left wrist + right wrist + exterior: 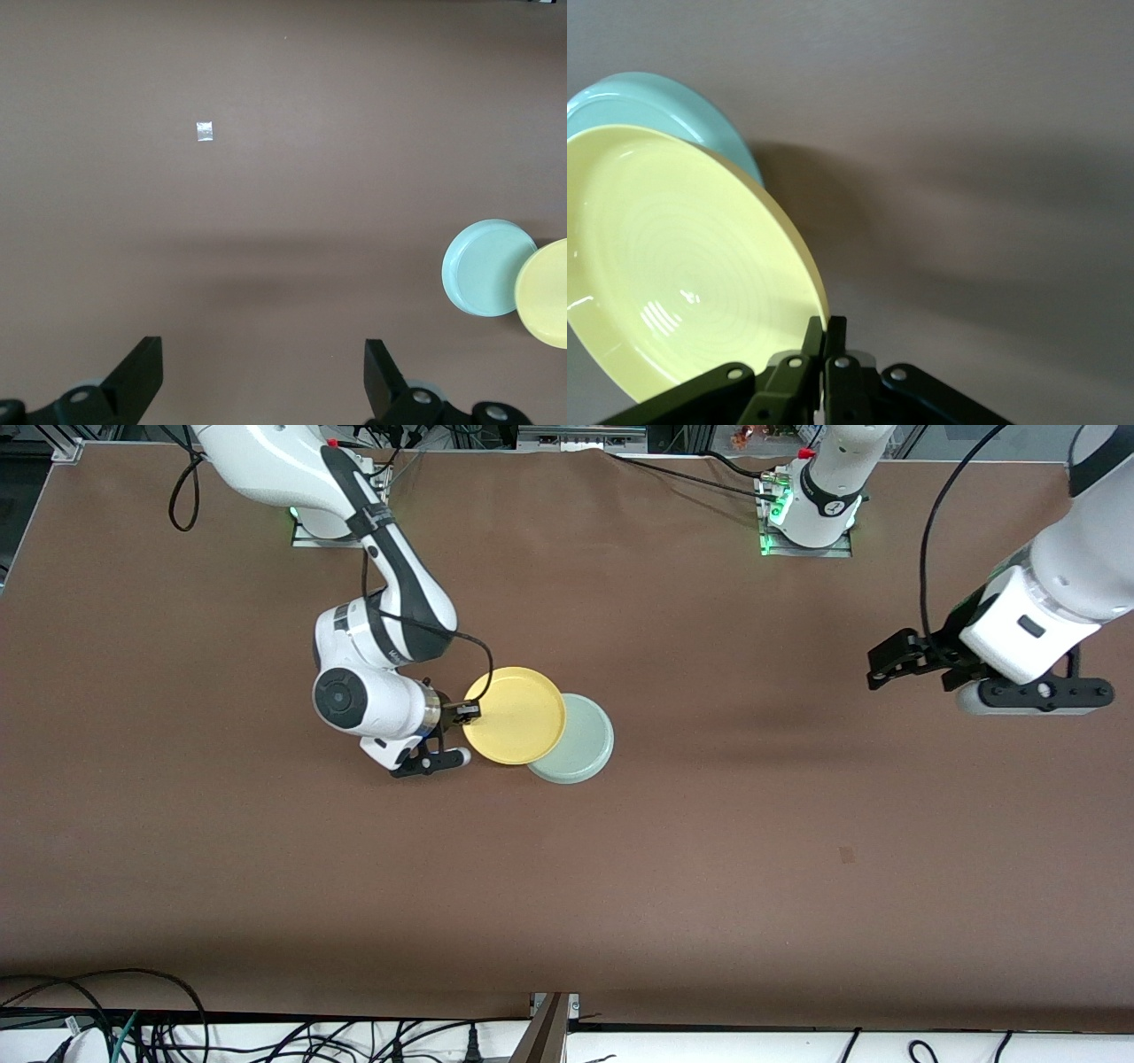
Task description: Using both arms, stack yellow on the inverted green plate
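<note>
My right gripper (467, 711) is shut on the rim of the yellow plate (516, 715) and holds it open side up, partly over the pale green plate (580, 740). The green plate lies open side up on the table. In the right wrist view the fingers (814, 341) pinch the yellow plate's (673, 266) edge, with the green plate (664, 102) under it. My left gripper (880, 666) is open and empty, up over bare table at the left arm's end. Its wrist view shows the green plate (483, 268) and the yellow plate (545, 292) far off.
The brown table (709, 850) has a small mark (847, 855) nearer to the front camera, and a scrap of white tape (205, 131) shows in the left wrist view. Cables lie along the table's front edge (133, 1019).
</note>
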`<state>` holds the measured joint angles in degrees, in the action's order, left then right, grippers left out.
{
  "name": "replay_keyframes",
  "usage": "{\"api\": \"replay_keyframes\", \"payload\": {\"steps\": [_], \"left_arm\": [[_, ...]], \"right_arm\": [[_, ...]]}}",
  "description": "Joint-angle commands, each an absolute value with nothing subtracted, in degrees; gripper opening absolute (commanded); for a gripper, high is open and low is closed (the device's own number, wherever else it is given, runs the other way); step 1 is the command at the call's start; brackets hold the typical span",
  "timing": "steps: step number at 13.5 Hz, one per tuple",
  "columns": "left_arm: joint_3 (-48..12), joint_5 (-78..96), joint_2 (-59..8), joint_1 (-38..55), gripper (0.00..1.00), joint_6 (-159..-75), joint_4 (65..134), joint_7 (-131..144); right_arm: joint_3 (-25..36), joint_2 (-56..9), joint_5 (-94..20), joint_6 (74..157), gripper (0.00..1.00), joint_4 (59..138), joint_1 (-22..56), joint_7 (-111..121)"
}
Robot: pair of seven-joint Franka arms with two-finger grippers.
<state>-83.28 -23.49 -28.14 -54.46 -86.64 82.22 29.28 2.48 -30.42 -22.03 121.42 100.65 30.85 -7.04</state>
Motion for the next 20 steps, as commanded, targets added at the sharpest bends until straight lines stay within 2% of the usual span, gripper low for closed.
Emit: {"api": "replay_keyframes", "payload": {"steps": [1, 4, 6, 7, 10, 14, 16, 17, 18, 20], "left_arm": [[-83.6, -22.6, -27.0, -55.0, 1.00, -86.3, 83.1, 26.0], [-83.1, -22.0, -26.5, -56.0, 1.00, -86.2, 80.7, 21.8], [-78.5, -19.4, -21.6, -54.9, 1.00, -86.4, 80.5, 16.5], [-73.4, -15.6, -19.4, -52.4, 1.00, -86.4, 80.2, 14.8], [-52.4, -6.4, -13.0, -39.3, 1.00, -86.1, 78.4, 7.6], [-18.7, -0.1, -7.7, -13.2, 1.00, -82.5, 79.1, 5.8], [-6.3, 0.6, -5.3, -2.8, 1.00, -82.7, 82.2, 5.8], [-1.4, 2.2, -4.3, 1.1, 1.00, -82.9, 84.4, 6.3], [0.9, 2.7, -3.4, 2.5, 1.00, -83.8, 86.8, 6.5], [1.1, 2.6, -1.6, 2.7, 1.00, -88.0, 92.0, 6.7]], "right_arm": [[3.1, -30.4, -23.3, 125.0, 0.00, 102.7, 34.7, -11.1], [3.0, -32.3, -24.5, 129.5, 0.00, 103.4, 37.7, -14.7], [3.0, -32.6, -25.0, 130.4, 0.00, 103.4, 38.1, -14.8], [3.0, -32.6, -25.0, 130.5, 0.00, 103.2, 38.1, -14.9], [3.0, -33.2, -26.1, 131.7, 0.00, 102.9, 38.3, -14.9], [3.0, -34.4, -27.8, 134.6, 0.00, 102.7, 38.9, -14.9], [3.0, -34.6, -28.7, 134.9, 0.00, 102.6, 39.0, -14.9], [3.0, -34.7, -28.8, 135.2, 0.00, 102.6, 39.1, -14.9], [3.0, -34.8, -29.3, 135.4, 0.00, 102.6, 39.1, -14.9], [3.0, -34.9, -29.8, 135.4, 0.00, 102.3, 39.1, -14.9]]}}
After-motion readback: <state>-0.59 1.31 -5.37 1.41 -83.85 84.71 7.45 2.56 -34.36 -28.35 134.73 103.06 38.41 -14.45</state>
